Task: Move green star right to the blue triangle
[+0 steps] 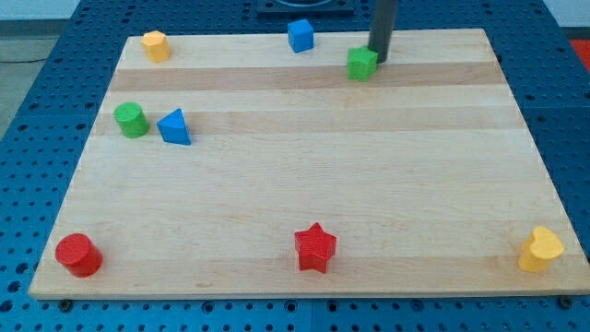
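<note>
A small green block [362, 64], its shape hard to make out, sits near the board's top edge, right of centre. My tip [378, 58] is right against its upper right side. The rod rises from there out of the view's top. The blue triangle [173, 127] lies far off at the view's left, in the upper half of the board. A green cylinder [130, 120] stands just left of it, almost touching.
The wooden board [304, 184] also holds a blue cube [300, 35] at the top centre, a yellow block [156, 45] at the top left, a red cylinder [77, 254] at the bottom left, a red star [315, 247] at the bottom centre and a yellow block [540, 249] at the bottom right.
</note>
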`<state>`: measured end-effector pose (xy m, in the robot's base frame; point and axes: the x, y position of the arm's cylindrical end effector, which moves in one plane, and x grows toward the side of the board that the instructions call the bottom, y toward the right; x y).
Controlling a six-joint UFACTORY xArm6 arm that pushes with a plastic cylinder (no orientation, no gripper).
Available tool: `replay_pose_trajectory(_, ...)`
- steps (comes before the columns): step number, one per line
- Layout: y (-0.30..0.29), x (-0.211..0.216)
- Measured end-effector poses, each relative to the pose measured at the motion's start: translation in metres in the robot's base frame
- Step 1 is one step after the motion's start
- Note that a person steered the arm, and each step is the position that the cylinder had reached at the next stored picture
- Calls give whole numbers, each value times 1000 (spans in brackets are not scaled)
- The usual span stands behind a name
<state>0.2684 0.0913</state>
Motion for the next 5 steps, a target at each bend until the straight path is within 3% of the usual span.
replay_pose_trajectory(3, -139, 99)
replay_pose_trajectory(5, -157, 167)
